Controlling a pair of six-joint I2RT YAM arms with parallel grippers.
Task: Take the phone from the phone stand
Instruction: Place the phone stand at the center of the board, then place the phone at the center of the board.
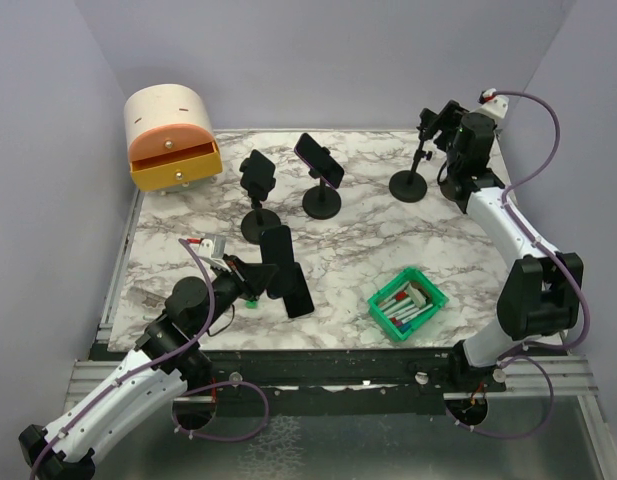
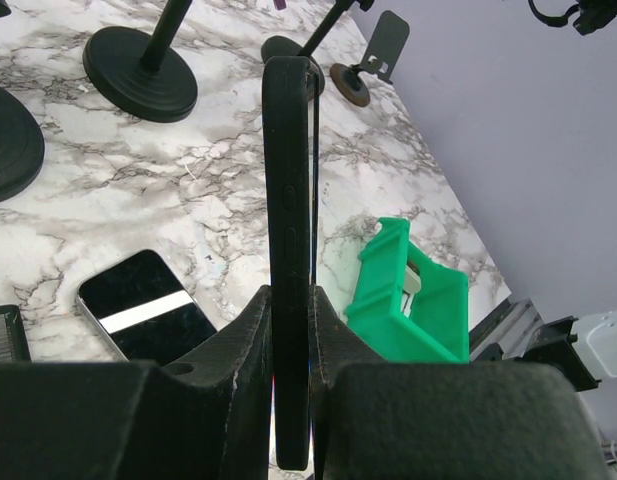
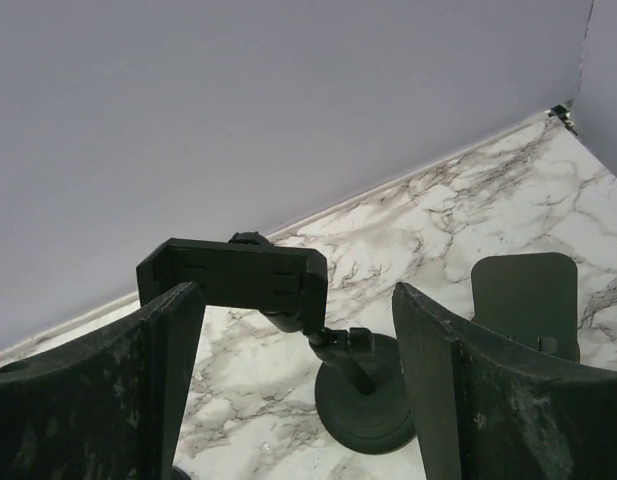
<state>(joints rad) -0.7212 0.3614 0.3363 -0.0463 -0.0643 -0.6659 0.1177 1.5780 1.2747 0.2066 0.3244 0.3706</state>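
My left gripper clamps the phone in mid-air — right gripper gapes open at the empty stand; set-down remains.

No legible text, label or number anywhere.

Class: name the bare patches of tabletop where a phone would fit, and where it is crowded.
Bare marble: between green bin and empty stand; also between drawer box and left gripper. Crowded: around the middle stand and left stand.
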